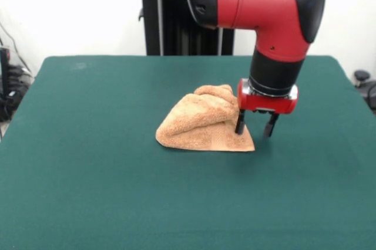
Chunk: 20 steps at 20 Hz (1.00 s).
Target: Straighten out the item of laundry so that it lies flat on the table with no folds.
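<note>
Orange-tan towel (202,122) bunched, folded, peaked beside open pincer (255,128)

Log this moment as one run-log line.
towel: bunched, folded, mid-table | gripper: open, low at towel's edge, one finger against cloth, other over bare table | task: not flat yet

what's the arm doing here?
The Sawyer arm is working on a towel that sits bunched in a folded heap near the middle of the green table. The gripper is down at the heap's right edge with its jaws apart, one finger against the cloth and the other clear of it. Nothing is pinched or lifted, and the towel is not flat yet.
</note>
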Tool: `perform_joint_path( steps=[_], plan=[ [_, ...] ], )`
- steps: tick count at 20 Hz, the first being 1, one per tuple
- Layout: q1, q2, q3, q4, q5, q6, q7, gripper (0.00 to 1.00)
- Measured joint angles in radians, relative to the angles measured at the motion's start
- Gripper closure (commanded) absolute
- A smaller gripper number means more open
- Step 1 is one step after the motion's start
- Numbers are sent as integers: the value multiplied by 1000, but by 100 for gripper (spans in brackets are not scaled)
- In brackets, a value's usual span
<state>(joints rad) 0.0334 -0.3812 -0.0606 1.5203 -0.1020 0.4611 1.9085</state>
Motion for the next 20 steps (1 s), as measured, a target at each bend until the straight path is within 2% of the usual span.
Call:
perform_joint_path(
  steps=[20],
  plan=[
    [-115,-131,0,48,-24,0,0,0]
  ],
)
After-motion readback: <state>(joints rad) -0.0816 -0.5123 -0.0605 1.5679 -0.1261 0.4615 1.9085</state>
